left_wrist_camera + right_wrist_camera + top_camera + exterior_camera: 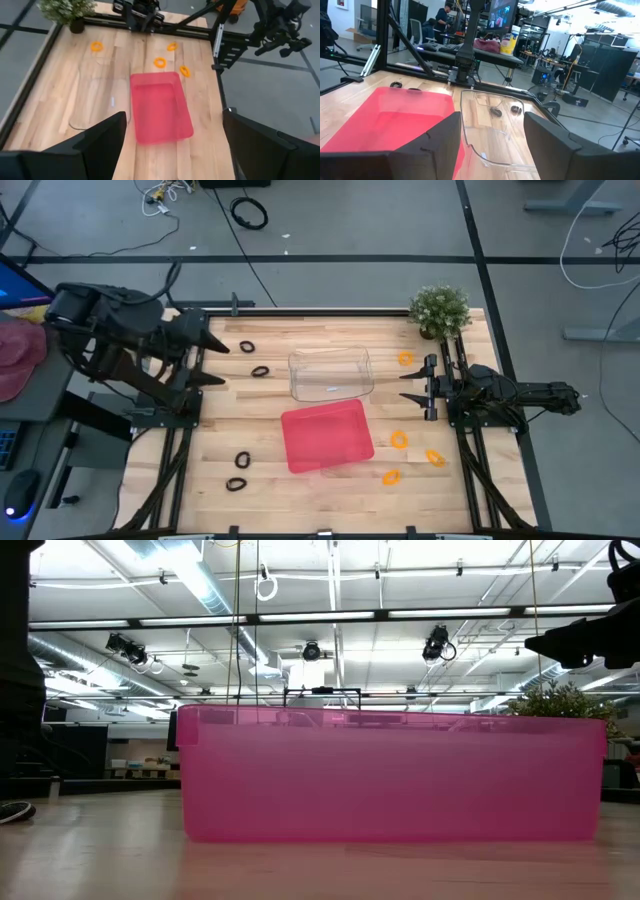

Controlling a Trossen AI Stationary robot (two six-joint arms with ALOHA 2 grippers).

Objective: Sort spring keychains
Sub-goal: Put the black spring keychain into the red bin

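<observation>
My left pincer (222, 363) hangs over the left edge of the desk (220, 430) with its two fingers spread wide apart and nothing between them; my right pincer (408, 384) waits over the right edge, its fingers (555, 145) also parted and empty. Both point inward toward the middle of the desk. There a red tray (326, 436) sits nearer the front edge, and a clear tray (331, 373) lies just behind it, toward the back edge; the two nearly touch. The spring keychains lie loose on the wood, split by colour across the two sides. Two black keychains (247, 346) rest near my left pincer, between it and the clear tray, and two more black ones (242, 460) lie toward the front left corner, one just in front of the other. One orange keychain (405, 359) sits by the back right corner, close to a small potted plant (439, 310) and just behind my right pincer. Three other orange keychains (399, 440) are scattered to the right of the red tray, toward the front right corner. Neither tray holds a keychain that I can see. From table height the red tray's wall fills most of the view.
</observation>
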